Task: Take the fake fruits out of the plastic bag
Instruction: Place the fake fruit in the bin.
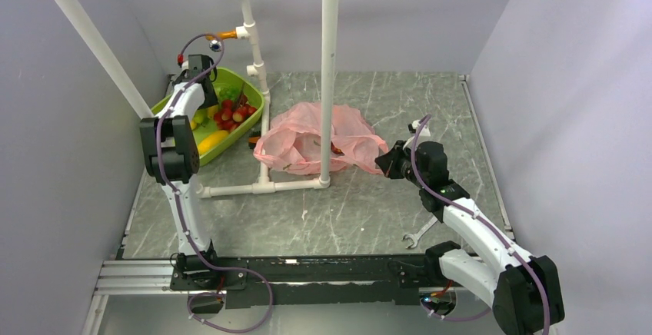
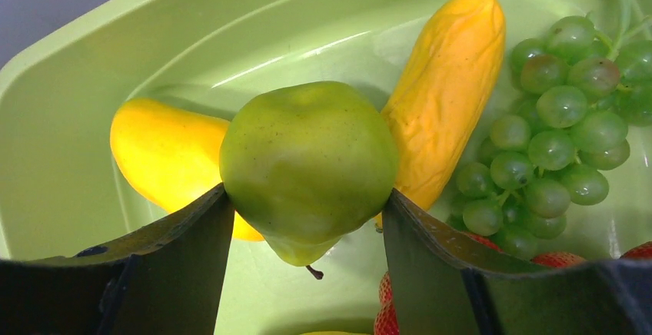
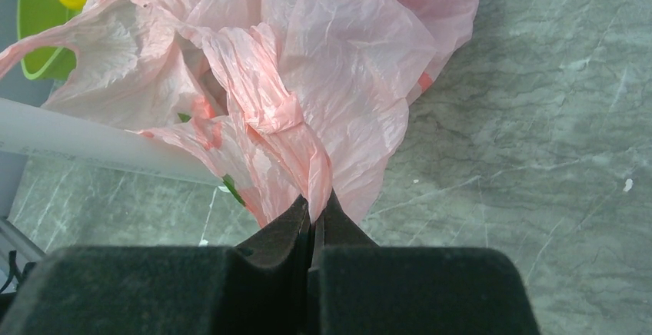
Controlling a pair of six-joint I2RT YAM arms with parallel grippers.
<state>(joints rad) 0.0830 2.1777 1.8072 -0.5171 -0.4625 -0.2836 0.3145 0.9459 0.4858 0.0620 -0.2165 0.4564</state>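
While the right gripper (image 3: 314,208) pinches the bag (image 3: 346,43), the left gripper (image 2: 306,195), clamped on a green fruit (image 2: 307,143), should release low over the tub (image 2: 77,58).

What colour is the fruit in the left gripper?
The pear in the left gripper is green; left wrist view shows it best.

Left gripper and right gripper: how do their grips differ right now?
1. The left gripper has its jaws wide apart, clamped on either side of a green pear. The right gripper has its jaws pinched together on a thin fold of the plastic bag.
2. The left gripper hangs over the green tub of fruit. The right gripper is at the bag's right edge.
Shared: each holds something.
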